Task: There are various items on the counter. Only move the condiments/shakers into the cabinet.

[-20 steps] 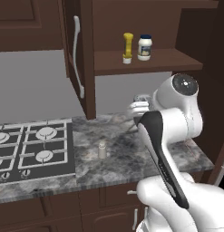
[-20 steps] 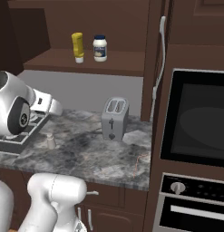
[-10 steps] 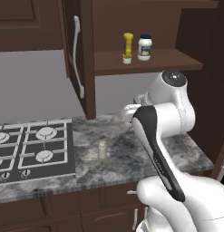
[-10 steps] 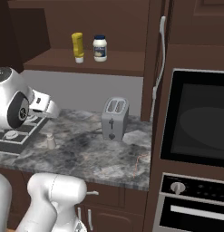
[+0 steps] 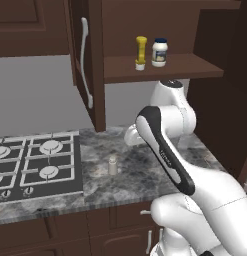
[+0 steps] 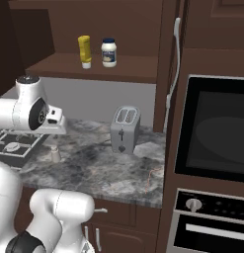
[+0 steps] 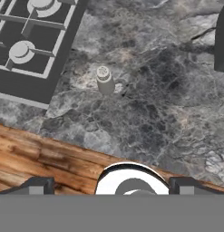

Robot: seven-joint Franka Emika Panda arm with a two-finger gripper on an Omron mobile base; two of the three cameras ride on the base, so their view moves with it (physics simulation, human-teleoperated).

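Shaker (image 5: 113, 165) is still on the counter (image 5: 145, 175); the yellow bottle (image 5: 140, 52) and the jar (image 5: 159, 52) are already up on the cabinet (image 5: 160, 67) shelf. In the left base view the shaker stands upright near the stove (image 5: 35, 167), off to the side of and lower than your wrist. The arm is folded up high, so you've got a long way down, and that's where a sloppy descent can drift.

Right base view: same shaker (image 6: 55, 153), small and pale against busy granite, below the hand. The toaster (image 6: 125, 129) sits well apart on the far side, so it's not in your way, just don't wander over and grab it by mistake. The cabinet door (image 6: 169, 64) hangs open next to the shelf; I'd guess your return lift could clip its edge if you swing wide.

Hand view: the gripper (image 7: 111, 185) has its jaws spread wide with nothing between them. The shaker (image 7: 104, 80) is ahead of the fingertips and a bit left of centre, close to the stove (image 7: 27, 45) corner. It's a narrow thing, so if you come down off-centre one finger will likely nudge it over or shove it toward the burners. Line up first, then drop.
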